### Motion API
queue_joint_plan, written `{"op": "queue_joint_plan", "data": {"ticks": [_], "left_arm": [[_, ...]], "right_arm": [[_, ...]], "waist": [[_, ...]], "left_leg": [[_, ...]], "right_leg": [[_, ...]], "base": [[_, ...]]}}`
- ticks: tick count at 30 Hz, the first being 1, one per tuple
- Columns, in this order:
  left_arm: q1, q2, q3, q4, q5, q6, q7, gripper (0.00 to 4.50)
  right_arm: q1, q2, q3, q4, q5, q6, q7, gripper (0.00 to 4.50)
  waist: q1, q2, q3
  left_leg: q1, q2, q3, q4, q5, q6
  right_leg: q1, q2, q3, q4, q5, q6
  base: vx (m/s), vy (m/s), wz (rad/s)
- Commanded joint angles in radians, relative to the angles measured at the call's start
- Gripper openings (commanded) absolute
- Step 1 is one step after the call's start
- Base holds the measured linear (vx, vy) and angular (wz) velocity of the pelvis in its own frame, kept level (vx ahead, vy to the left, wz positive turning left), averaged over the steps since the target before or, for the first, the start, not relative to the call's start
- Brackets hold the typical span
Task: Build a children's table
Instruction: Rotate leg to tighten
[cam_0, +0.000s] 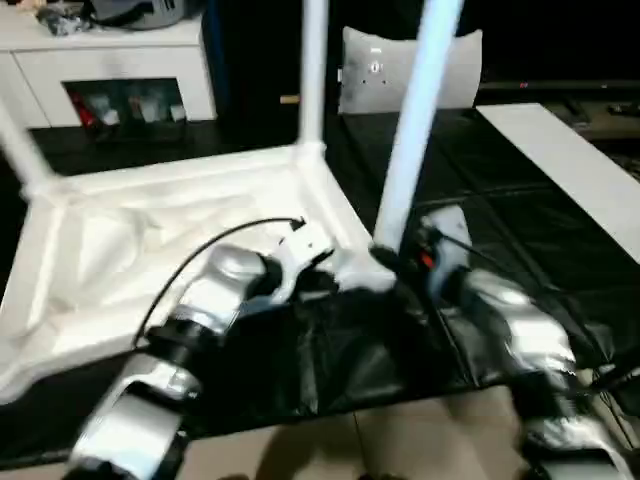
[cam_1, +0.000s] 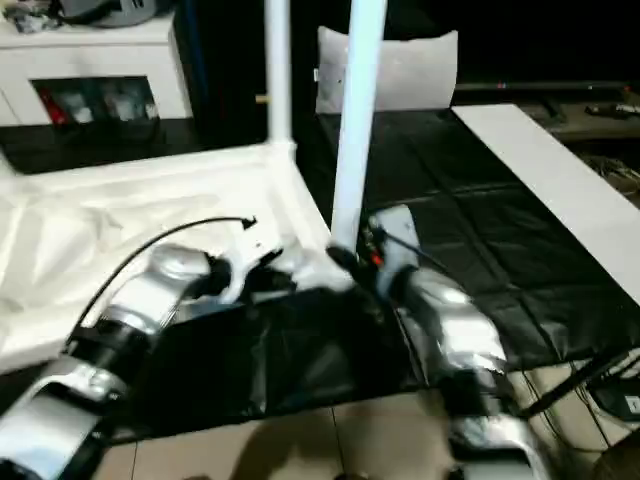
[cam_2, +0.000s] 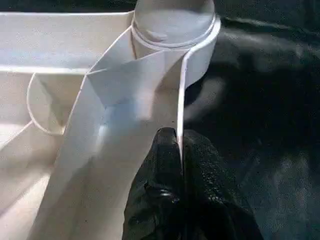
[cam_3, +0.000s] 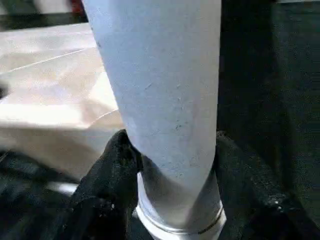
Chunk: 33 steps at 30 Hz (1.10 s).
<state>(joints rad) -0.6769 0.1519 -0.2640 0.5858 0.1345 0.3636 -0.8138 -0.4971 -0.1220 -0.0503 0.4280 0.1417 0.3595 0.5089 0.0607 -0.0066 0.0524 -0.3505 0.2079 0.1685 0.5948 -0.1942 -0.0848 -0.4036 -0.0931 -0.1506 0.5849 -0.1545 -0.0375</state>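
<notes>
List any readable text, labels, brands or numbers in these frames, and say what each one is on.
No text can be read.
The grey cushion carries a small pale mark, too blurred to read.
The packets in the white cabinet show colours but no legible print.
The tabletop and its legs are plain white.

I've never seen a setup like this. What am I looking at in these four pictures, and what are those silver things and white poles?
The two wide pictures come from cameras in a humanoid robot's head, looking down over its silver forearms. The two close-ups come from cameras on its wrists. An upside-down white children's tabletop lies on a black mat. One white leg already stands in a far corner socket. The left gripper is shut on the tabletop's thin side wall, steadying it. The right gripper has its black fingers around the bottom of a second leg, holding it upright at the near corner socket. A white cabinet stands behind.
</notes>
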Motion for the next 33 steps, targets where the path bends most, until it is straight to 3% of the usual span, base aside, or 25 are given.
{"op": "queue_joint_plan", "data": {"ticks": [1,6,12,14,16,20,24,30,33], "left_arm": [[-0.015,-0.077,-0.017,-0.081,-0.02,-0.008,0.05,0.0],[-0.013,-0.069,-0.019,-0.084,-0.017,-0.011,0.049,0.0],[0.0,-0.014,-0.022,-0.074,-0.012,-0.065,0.003,0.0],[0.013,0.027,-0.029,-0.066,-0.012,-0.102,-0.042,0.0],[0.023,0.059,-0.04,-0.062,-0.013,-0.124,-0.091,0.0],[0.029,0.098,-0.056,-0.048,-0.01,-0.164,-0.153,0.0],[0.016,0.166,-0.086,0.007,-0.002,-0.278,-0.258,0.0],[-0.024,0.175,-0.073,0.09,0.009,-0.377,-0.212,0.0],[-0.031,0.161,-0.052,0.099,-0.01,-0.372,-0.196,0.0]], "right_arm": [[-0.02,0.076,0.075,0.037,0.003,-0.025,0.012,2.49],[-0.017,0.068,0.06,0.037,0.007,-0.054,0.013,2.83],[0.047,-0.016,0.042,-0.015,0.023,-0.104,0.121,3.45],[0.086,-0.087,0.031,-0.039,0.046,-0.121,0.215,3.6],[0.103,-0.14,0.019,-0.042,0.055,-0.143,0.273,3.9],[0.12,-0.207,0.011,-0.045,0.064,-0.165,0.355,4.16],[0.174,-0.329,-0.004,-0.09,0.099,-0.162,0.517,4.41],[0.248,-0.366,0.002,-0.208,0.173,-0.115,0.599,4.45],[0.265,-0.36,0.011,-0.243,0.192,-0.104,0.608,4.45]], "waist": [[0.009,-0.002,-0.075],[0.011,-0.003,-0.077],[0.019,-0.002,-0.075],[0.023,0.003,-0.074],[0.033,0.0,-0.075],[0.033,0.001,-0.072],[0.039,0.0,-0.07],[0.048,-0.001,-0.069],[0.052,-0.002,-0.069]], "left_leg": [[-0.004,0.023,-0.007,-0.065,-0.143,0.045],[-0.006,0.023,-0.004,-0.063,-0.1,0.07],[-0.003,0.025,-0.003,-0.064,-0.128,0.08],[-0.002,0.025,-0.002,-0.064,-0.133,0.08],[-0.003,0.026,-0.002,-0.065,-0.139,0.085],[0.0,0.024,-0.002,-0.065,-0.17,0.076],[0.002,0.024,-0.002,-0.065,-0.184,0.078],[0.002,0.021,-0.003,-0.064,-0.193,0.081],[0.003,0.023,-0.004,-0.065,-0.2,0.075]], "right_leg": [[0.062,-0.068,0.058,-0.079,-0.34,-0.106],[0.067,-0.067,0.065,-0.065,-0.23,-0.148],[0.069,-0.068,0.067,-0.067,-0.238,-0.151],[0.068,-0.066,0.067,-0.069,-0.239,-0.15],[0.07,-0.068,0.068,-0.068,-0.239,-0.146],[0.069,-0.068,0.063,-0.08,-0.312,-0.13],[0.067,-0.066,0.063,-0.083,-0.339,-0.117],[0.066,-0.064,0.056,-0.094,-0.398,-0.08],[0.063,-0.066,0.053,-0.096,-0.417,-0.072]], "base": [[0.0,0.0,0.0],[0.0,0.0,0.0],[0.0,0.0,0.0],[0.0,0.0,0.0],[0.0,0.0,0.0],[0.0,0.0,0.0],[0.0,0.0,0.0],[0.0,0.0,0.0],[0.0,0.0,0.0]]}}
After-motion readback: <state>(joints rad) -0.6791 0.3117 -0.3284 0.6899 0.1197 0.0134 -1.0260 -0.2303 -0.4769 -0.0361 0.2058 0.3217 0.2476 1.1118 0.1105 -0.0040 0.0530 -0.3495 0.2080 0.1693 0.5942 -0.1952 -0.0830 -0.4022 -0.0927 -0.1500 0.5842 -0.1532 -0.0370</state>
